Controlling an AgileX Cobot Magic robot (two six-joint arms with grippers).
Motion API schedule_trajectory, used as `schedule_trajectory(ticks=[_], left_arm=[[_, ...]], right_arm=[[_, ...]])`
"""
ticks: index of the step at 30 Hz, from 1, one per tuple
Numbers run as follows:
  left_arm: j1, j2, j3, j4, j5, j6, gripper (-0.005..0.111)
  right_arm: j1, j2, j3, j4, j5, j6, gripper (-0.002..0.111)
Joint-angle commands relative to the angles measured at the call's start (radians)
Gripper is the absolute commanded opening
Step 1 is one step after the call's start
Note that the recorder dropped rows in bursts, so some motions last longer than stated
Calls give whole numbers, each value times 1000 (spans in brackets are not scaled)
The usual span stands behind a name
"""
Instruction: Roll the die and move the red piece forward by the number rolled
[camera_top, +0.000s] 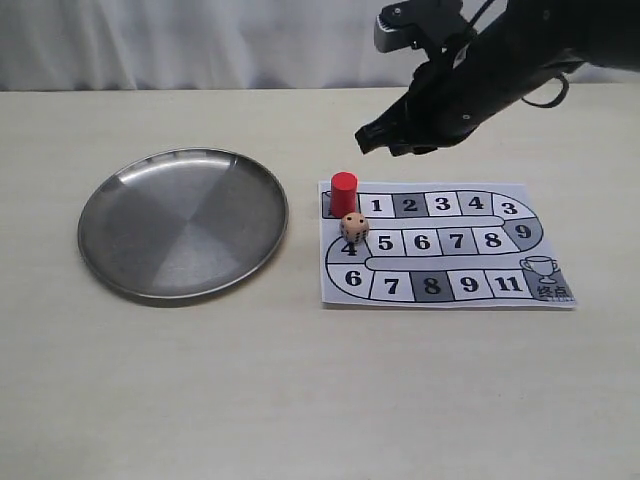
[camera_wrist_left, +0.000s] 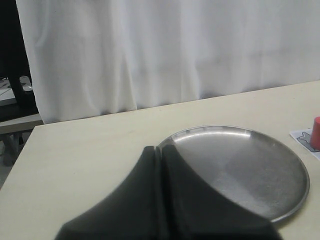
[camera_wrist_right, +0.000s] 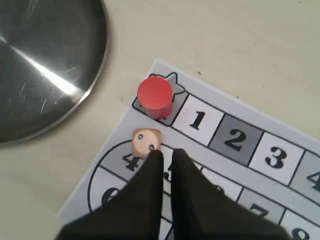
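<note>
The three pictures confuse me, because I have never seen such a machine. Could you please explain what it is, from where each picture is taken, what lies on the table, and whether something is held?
It is a robot with two black arms, and each arm ends in jaws for grasping. The wide picture comes from a camera off the arms and shows the right arm hanging above the table. The other two come from cameras on the wrists, looking along the jaws. On the table lie a metal plate and a paper game board with numbered squares. The red piece stands on the square before 1. The die lies on the board near the 4. Both pairs of jaws are shut and hold nothing.
</note>
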Motion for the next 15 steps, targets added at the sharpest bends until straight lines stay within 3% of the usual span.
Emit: schedule_trajectory(ticks=[1, 9, 15], left_arm=[[-8, -3, 2, 0, -9, -1, 0], [-8, -3, 2, 0, -9, -1, 0], [-8, -3, 2, 0, -9, -1, 0]], right_arm=[[-1, 81, -2, 20, 123, -10, 5], [-1, 248, -2, 151, 169, -286, 5], [-1, 268, -2, 151, 160, -309, 5]])
